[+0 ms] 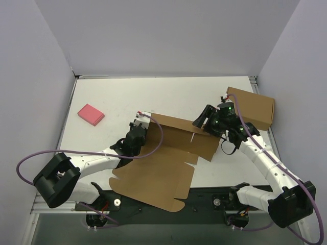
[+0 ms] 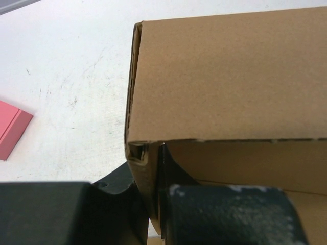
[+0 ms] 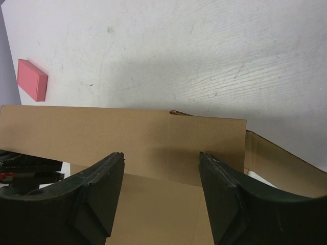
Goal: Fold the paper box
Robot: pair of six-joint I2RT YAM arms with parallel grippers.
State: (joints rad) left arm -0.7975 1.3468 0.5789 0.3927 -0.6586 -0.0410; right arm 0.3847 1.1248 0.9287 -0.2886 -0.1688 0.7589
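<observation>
Tabletop (image 1: 153, 97), white and scuffed, between pale walls (image 1: 168, 35); left tool (image 1: 142, 120) tight on paper box (image 1: 158, 173), right tool (image 3: 161, 155) apart.

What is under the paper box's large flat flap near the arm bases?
The flap of the paper box lies over the near edge of the table and part of the black mounting rail. Anything else beneath the cardboard is covered and cannot be seen.

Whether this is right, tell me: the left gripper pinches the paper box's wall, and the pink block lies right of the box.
Not quite. The pink block lies left of the paper box, not right; the top view shows it. The left gripper does pinch the box's wall.
</observation>
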